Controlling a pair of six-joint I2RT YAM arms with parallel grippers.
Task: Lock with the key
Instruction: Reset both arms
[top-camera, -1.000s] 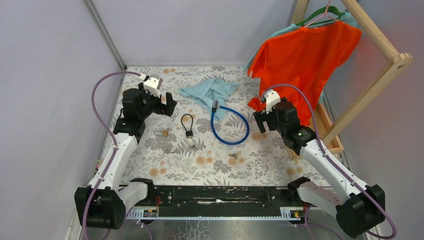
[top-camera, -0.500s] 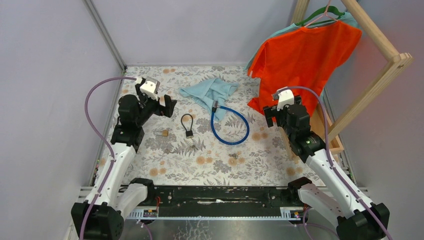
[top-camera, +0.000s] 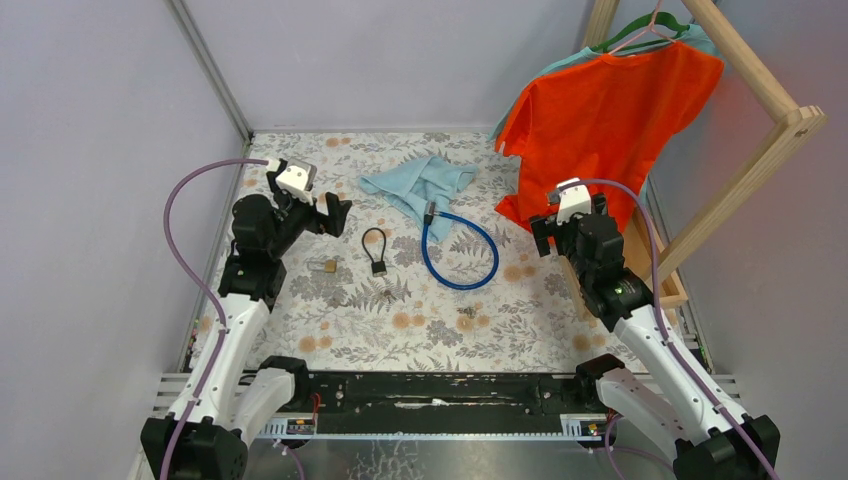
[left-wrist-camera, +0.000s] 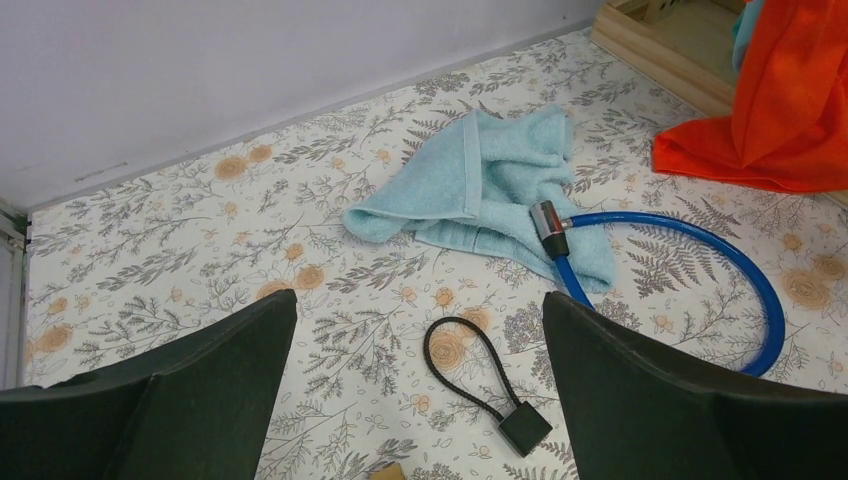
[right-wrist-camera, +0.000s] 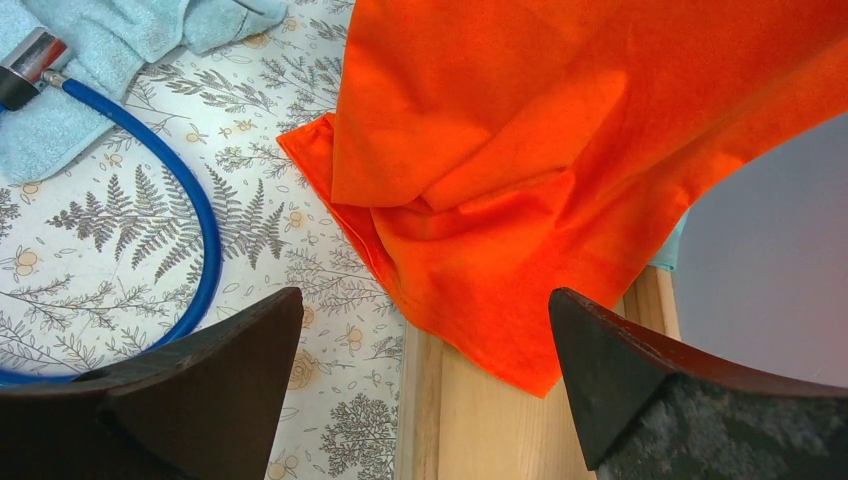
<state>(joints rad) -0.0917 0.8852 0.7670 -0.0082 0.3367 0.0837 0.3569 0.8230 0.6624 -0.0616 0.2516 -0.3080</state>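
A: State of left gripper?
B: Fingers wide apart, nothing held. Hovering by left edge, above black cable padlock; brass padlock just beside that.
A: And right gripper?
B: Wide apart, empty. At right edge, close to orange T-shirt.
A: Position of key?
B: Tiny, dark grey, lying mid-counter toward near edge. Well apart from both grippers, just nearward of blue cable lock.
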